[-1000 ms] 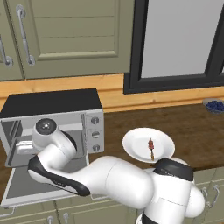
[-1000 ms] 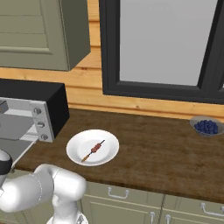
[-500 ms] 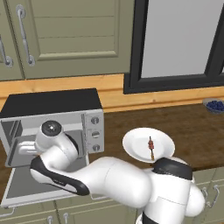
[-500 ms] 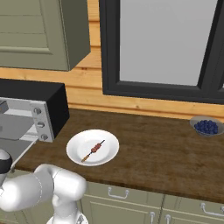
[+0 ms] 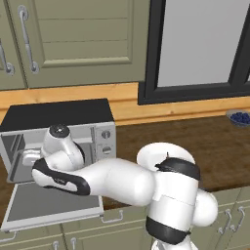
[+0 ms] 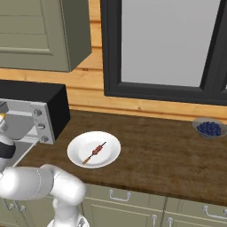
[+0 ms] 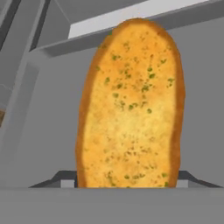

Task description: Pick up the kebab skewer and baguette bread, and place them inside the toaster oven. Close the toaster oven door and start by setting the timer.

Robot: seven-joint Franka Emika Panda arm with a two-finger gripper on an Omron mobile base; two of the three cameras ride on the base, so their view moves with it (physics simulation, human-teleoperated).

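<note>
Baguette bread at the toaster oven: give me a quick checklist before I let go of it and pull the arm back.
1. Toaster oven door folded fully down: ok.
2. Baguette bread between the fingertips of the hand, jaws closed on its sides: ok.
3. Bread inside the toaster oven cavity, grey walls around it: ok.
4. Bread resting on the oven floor: cannot tell.
5. Kebab skewer waiting on the white plate: ok.
6. Oven knobs free to reach: ok.
</note>
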